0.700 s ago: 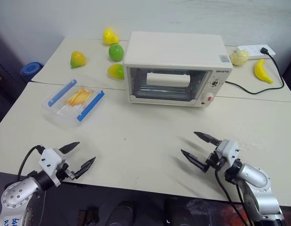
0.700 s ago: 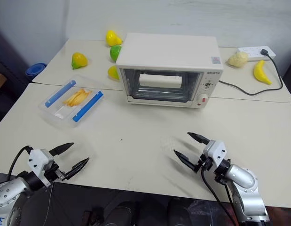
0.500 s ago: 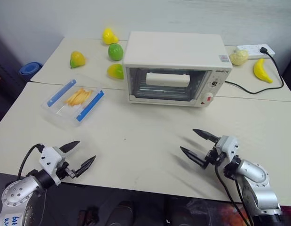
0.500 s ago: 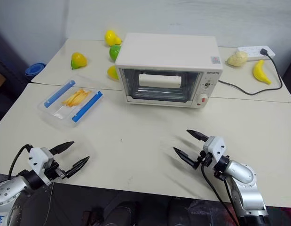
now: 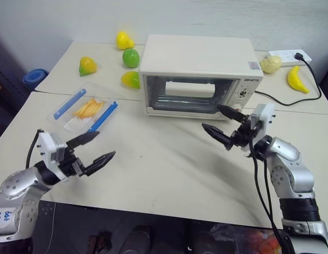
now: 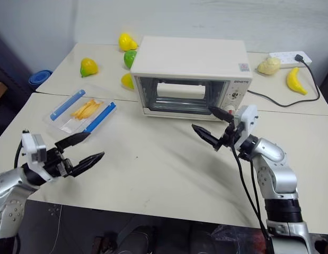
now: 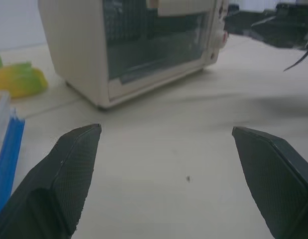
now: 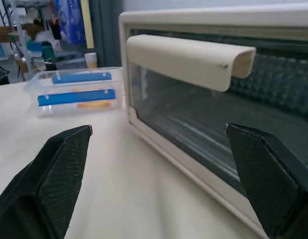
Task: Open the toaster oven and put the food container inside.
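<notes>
With the toaster oven (image 5: 201,77) shut at the table's back and the food container (image 5: 85,111) to its left, the empty, wide-open right gripper (image 5: 223,123) nears the door handle (image 8: 191,59), apparently to pull next; left gripper (image 5: 95,148) spread, moving up and forward

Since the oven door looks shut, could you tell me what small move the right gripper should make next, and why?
Probably ease the right gripper forward and slightly up until its open fingers bracket the white bar handle. The toaster oven has its glass door closed, the gripper hangs just in front of it holding nothing, and the food container sits on the table off to the left, so the door comes first.
</notes>
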### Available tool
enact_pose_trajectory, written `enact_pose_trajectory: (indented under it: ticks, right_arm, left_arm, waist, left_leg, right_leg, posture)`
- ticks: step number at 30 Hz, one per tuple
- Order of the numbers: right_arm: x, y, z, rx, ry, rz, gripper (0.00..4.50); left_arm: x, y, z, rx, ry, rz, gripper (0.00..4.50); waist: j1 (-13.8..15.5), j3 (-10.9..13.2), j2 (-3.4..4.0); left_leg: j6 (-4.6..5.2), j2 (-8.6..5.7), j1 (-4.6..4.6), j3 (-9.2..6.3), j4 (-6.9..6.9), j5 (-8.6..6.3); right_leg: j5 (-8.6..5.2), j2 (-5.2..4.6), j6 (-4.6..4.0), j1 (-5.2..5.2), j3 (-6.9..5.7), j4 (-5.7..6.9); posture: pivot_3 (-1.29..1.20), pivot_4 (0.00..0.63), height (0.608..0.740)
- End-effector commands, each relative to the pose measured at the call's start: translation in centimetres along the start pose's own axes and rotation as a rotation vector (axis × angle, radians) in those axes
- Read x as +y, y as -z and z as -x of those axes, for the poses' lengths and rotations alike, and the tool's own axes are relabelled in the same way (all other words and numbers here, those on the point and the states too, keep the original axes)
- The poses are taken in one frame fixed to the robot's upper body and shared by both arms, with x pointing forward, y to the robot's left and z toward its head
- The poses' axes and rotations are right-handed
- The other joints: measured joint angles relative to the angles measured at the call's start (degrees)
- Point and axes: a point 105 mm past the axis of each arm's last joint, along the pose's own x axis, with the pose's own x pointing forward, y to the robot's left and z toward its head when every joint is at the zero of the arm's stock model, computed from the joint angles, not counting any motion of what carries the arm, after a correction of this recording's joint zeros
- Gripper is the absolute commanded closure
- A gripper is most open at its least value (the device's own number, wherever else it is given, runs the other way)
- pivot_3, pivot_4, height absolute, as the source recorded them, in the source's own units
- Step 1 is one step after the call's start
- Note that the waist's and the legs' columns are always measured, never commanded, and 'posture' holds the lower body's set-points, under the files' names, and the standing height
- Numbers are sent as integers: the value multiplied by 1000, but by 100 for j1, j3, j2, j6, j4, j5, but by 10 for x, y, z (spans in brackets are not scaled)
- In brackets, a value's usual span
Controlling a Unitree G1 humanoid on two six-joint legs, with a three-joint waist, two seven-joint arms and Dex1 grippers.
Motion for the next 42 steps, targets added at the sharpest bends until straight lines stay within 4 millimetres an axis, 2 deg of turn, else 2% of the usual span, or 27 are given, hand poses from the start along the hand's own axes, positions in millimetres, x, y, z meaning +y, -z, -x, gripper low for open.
enact_pose_trajectory:
  ticks: [1, 7, 15, 22, 30, 34, 42]
  right_arm:
    - [-3, -11, -6, -37, -7, 24, 39]
    - [0, -22, -21, -80, -46, 36, 39]
    - [9, -24, -38, -93, -105, 28, 39]
    - [24, -26, -38, -93, -172, 8, 39]
    - [-6, -21, -32, -59, -11, -32, 39]
    - [-4, -24, -39, -66, -39, 1, 39]
    - [8, -30, -53, -107, -117, 10, 39]
  left_arm:
    - [-1, -18, -6, -78, -11, 1, 0]
    - [0, -19, -10, -122, -20, 56, 0]
    - [-9, -9, -12, -120, 37, 98, 0]
    - [-9, -9, -17, -120, 44, 90, 0]
    - [-19, -13, -25, -117, 113, 94, 0]
    - [-19, -22, -35, -147, 100, 66, 0]
    - [-18, -27, -42, -156, 78, 74, 0]
  waist:
    - [-15, 0, 0]
    - [-139, 0, 0]
    - [-142, 0, 0]
    - [-243, 0, 0]
    - [-245, 0, 0]
    - [-243, 0, 0]
    - [-255, 0, 0]
  left_leg:
    - [0, 0, 0, 1, 1, 0]
    - [-1, 3, 0, 5, 6, 1]
    - [-3, 5, -2, 8, 10, 0]
    - [-5, 10, -1, 16, 8, 0]
    - [-6, 9, -4, 16, 9, -1]
    - [-6, 9, -6, 15, 9, -1]
    - [-7, 10, -6, 18, 9, -1]
  right_leg:
    - [0, 0, 0, 0, 1, 1]
    - [0, 3, 0, -4, 4, 9]
    - [0, 7, 0, -8, 9, 12]
    - [0, 11, -1, -17, 21, 21]
    - [0, 11, -1, -19, 21, 22]
    - [0, 11, -1, -20, 21, 22]
    - [0, 14, -1, -22, 23, 22]
  posture:
    - [0, 150, 740]
    - [0, 150, 740]
    - [0, 150, 740]
    - [0, 150, 740]
    - [0, 150, 740]
    - [0, 150, 740]
    - [0, 150, 740]
